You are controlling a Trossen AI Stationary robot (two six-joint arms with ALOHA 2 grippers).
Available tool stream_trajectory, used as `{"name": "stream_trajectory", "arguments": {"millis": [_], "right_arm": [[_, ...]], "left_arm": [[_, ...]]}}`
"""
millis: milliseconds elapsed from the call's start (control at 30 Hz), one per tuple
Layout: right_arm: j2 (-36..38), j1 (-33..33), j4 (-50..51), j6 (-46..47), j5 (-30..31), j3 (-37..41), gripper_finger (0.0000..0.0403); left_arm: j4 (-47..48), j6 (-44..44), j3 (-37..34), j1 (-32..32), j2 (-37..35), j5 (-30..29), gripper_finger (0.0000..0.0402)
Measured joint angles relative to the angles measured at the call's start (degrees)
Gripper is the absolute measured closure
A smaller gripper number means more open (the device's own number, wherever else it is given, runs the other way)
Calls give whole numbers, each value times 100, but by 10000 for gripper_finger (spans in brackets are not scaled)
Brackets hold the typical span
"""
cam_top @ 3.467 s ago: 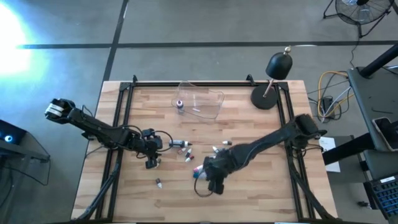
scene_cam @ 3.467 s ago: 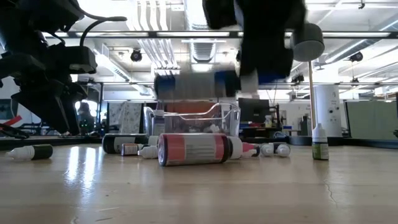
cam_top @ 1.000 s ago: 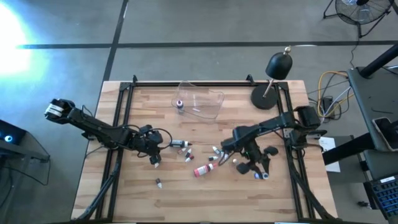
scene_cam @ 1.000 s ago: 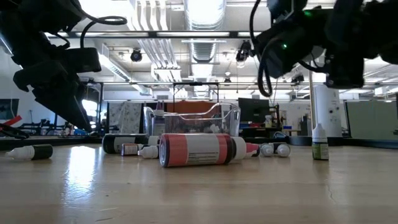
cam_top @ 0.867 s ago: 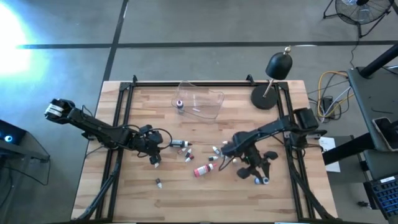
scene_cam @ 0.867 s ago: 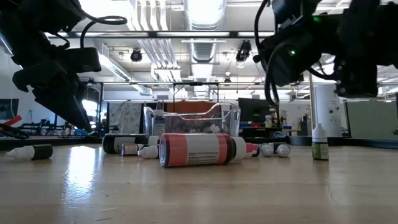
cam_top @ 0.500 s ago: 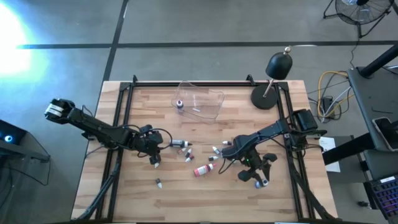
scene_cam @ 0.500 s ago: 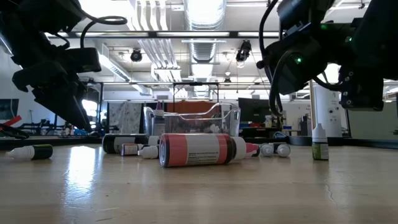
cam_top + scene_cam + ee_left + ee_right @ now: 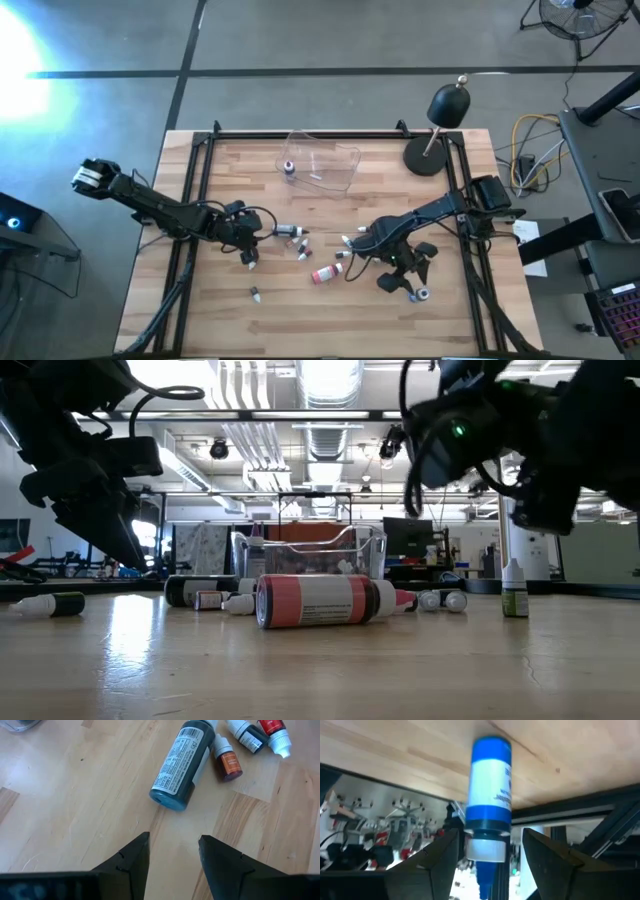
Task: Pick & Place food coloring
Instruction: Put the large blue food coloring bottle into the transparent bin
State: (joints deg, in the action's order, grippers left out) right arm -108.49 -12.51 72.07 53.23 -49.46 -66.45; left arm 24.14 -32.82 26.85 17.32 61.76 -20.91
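Several food coloring bottles lie on their sides mid-table: a large pink-red one [image 9: 325,273] [image 9: 315,600], a dark teal one [image 9: 180,765] and small ones [image 9: 300,250]. A tiny one [image 9: 254,294] lies apart near the front. My left gripper [image 9: 249,258] [image 9: 174,840] hangs open over bare wood just short of the teal bottle. My right gripper [image 9: 405,278] [image 9: 491,834] is open at the near right, above the table. A blue bottle [image 9: 490,795] [image 9: 417,292] with a white cap stands between its fingers, cap toward the wrist. My right gripper has its fingers on either side of the blue bottle's cap end [image 9: 485,850]. One finger [image 9: 445,855] lies right beside the cap, and I cannot tell whether it touches. The other finger [image 9: 555,855] stands clear, with a gap showing.
A clear plastic tub [image 9: 335,160] stands at the far middle with one small bottle [image 9: 290,168] at its left end. A black lamp [image 9: 445,105] stands at the far right corner. A small green bottle [image 9: 515,590] stands upright. Bare wood lies along the near edge.
My right gripper has gone toward the table's right side and sunk a little, rolling at the wrist, with the blue bottle still at its fingers. Its fingers have spread apart.
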Motion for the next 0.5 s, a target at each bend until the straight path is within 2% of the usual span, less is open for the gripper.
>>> {"name": "stream_trajectory", "arguments": {"millis": [133,233,333,433,500], "right_arm": [[0,-6,3,55,489,-409,174],[27,-67,8,102,1102,-814,164],[116,-252,-8,-19,2082,-1266,155],[263,-631,-8,-162,3396,-1585,152],[413,-920,-22,42,3890,-1700,153]], "left_arm": [[-1,0,0,0,0,0,255],[-2,0,0,0,0,0,255],[-4,0,0,0,0,0,255],[-9,1,0,0,0,0,255],[-10,0,0,1,0,0,255]]}}
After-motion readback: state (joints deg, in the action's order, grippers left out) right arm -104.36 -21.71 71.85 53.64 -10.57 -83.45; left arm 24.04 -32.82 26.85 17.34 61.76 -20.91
